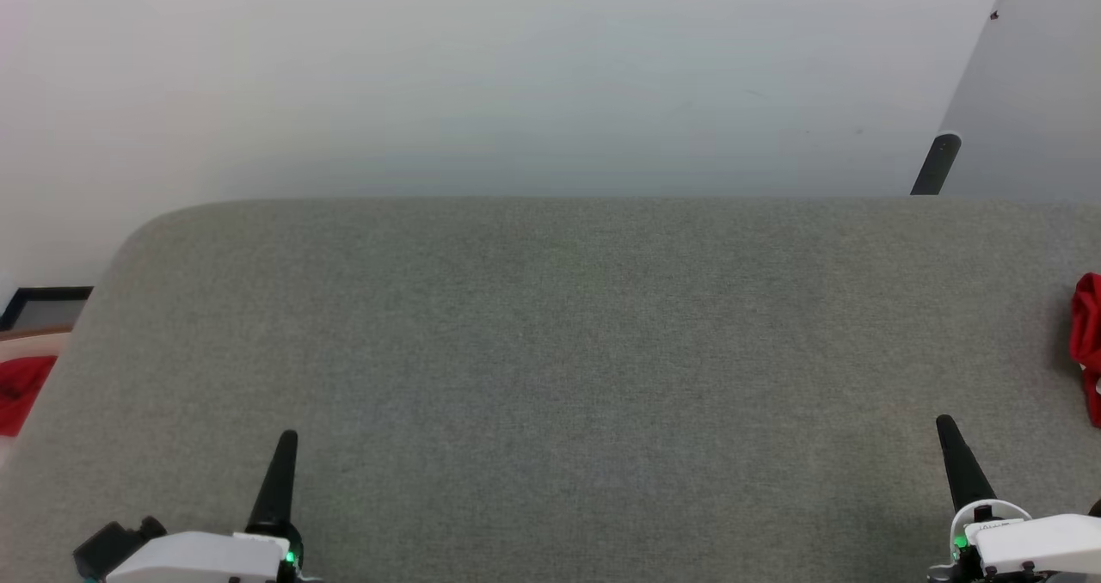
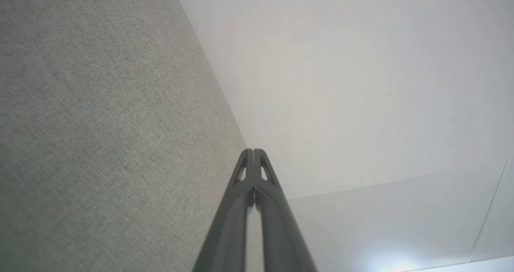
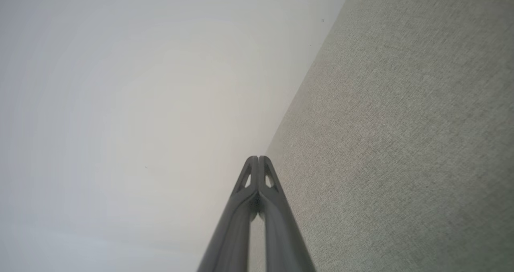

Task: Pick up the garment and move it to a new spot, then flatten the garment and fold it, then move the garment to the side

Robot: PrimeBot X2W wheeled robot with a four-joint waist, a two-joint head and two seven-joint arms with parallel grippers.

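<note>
A bunched piece of the red garment [image 1: 1087, 334] lies on the grey fabric surface [image 1: 568, 351] at the far right, cut off by the picture's edge; a little white shows at its lower rim, and no lettering is visible. My left gripper [image 1: 288, 437] rests at the lower left, far from the garment, its fingers pressed together and holding nothing [image 2: 253, 151]. My right gripper [image 1: 944, 420] sits at the lower right, a short way left of and nearer than the garment, also shut and holding nothing [image 3: 257, 157].
Off the surface's left edge lies a plain red cloth [image 1: 21, 389] below a dark-framed object [image 1: 43, 306]. A black pole [image 1: 936, 163] stands behind the far right edge. A pale wall runs behind the surface.
</note>
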